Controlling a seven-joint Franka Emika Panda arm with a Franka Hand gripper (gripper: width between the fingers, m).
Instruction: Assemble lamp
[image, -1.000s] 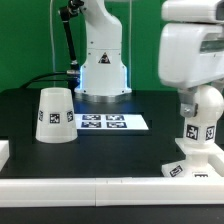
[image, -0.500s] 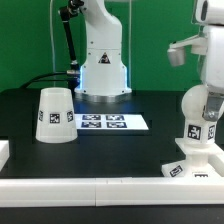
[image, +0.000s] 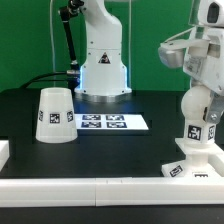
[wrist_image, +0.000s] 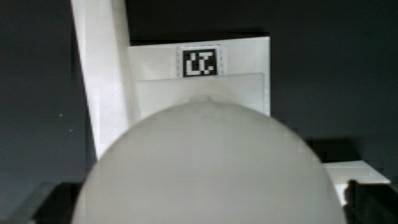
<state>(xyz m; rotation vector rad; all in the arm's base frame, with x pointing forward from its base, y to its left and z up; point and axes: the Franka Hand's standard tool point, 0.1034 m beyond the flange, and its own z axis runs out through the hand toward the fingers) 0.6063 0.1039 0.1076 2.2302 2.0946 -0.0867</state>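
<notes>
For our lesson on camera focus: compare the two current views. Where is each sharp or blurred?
Exterior view: evenly lit, with the shade and the marker board both sharp. Wrist view: the bulb fills the foreground, soft and out of focus, while the tag behind it is crisp.

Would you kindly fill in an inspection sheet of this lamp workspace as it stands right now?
Surface: black table, with a white rail along its near edge.
Job's things: shade standing wide end down at the exterior view's left, apart from the other parts; bulb upright on the base at the exterior view's right.
Clutter: marker board lying flat mid-table; nothing else seen.
Grippers: gripper above the bulb's round head; whether it is open or shut cannot be told.
Cables: black cable behind the table, beside the arm's pedestal.
Surroundings: green backdrop.
</notes>
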